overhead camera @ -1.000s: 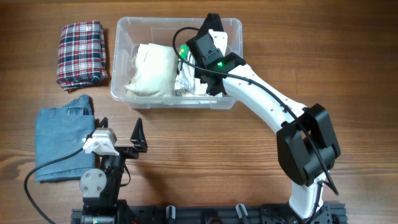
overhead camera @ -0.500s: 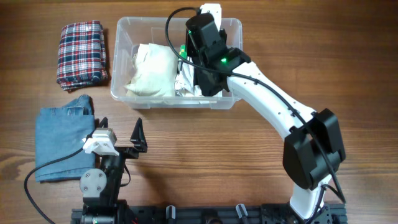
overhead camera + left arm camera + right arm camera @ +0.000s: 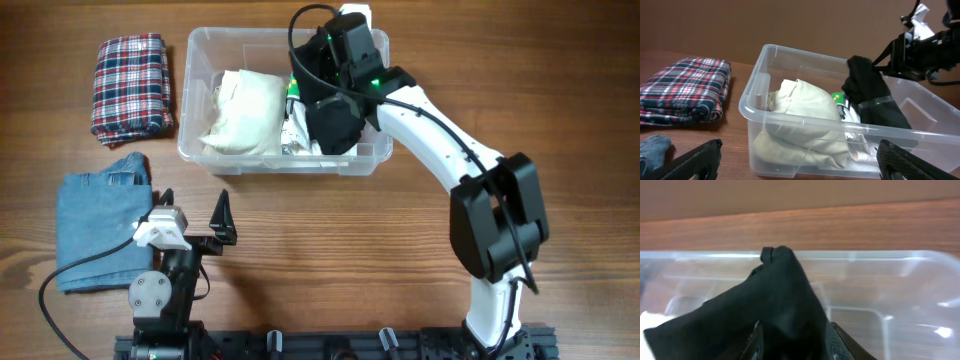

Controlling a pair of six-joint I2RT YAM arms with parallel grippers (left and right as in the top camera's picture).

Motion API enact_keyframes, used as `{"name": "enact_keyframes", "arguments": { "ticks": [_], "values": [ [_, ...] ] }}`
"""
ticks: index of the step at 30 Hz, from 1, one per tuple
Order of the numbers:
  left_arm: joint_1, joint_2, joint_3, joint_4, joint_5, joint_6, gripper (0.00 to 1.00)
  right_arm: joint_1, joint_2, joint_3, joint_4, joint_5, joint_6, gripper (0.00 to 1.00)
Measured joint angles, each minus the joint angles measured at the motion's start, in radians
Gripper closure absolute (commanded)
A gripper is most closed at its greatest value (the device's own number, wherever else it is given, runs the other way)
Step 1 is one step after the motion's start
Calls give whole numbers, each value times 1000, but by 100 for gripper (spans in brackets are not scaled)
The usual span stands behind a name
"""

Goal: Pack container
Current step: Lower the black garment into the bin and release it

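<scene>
Black garment (image 3: 765,305) fills the lower half of the right wrist view. It is between the two fingers of the right gripper (image 3: 794,342), which are closing on it. Behind it runs the far wall of the clear container (image 3: 880,260).

From above this grip is hidden under the wrist. The left wrist view shows more: the black cloth droops into the right part of the bin, beside a cream garment (image 3: 800,107), with a small green patch (image 3: 838,97) between them.

The container stands at the upper centre of the overhead frame. The right arm reaches to it from the lower right, bent at the elbow. The left gripper (image 3: 193,205) sits at the lower left with its fingers wide apart, near a folded denim piece (image 3: 100,225). A folded plaid shirt (image 3: 130,85) lies at the upper left.
</scene>
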Motion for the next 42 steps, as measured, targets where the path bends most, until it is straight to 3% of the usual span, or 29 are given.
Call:
{"name": "enact_keyframes", "arguments": {
  "ticks": [15, 20, 26, 32, 42],
  "values": [
    [0, 0, 0, 0, 0, 0, 0, 1, 78, 24, -164, -80, -6, 63],
    [0, 0, 0, 0, 0, 0, 0, 5, 76, 24, -167, -25, -7, 58],
    [0, 0, 0, 0, 0, 0, 0, 5, -27, 17, -195, 6, -50, 58],
    [0, 0, 0, 0, 0, 0, 0, 8, -151, 14, -256, -169, -50, 57],
    [0, 0, 0, 0, 0, 0, 0, 33, 32, -16, -249, -233, -50, 55]
  ]
}}
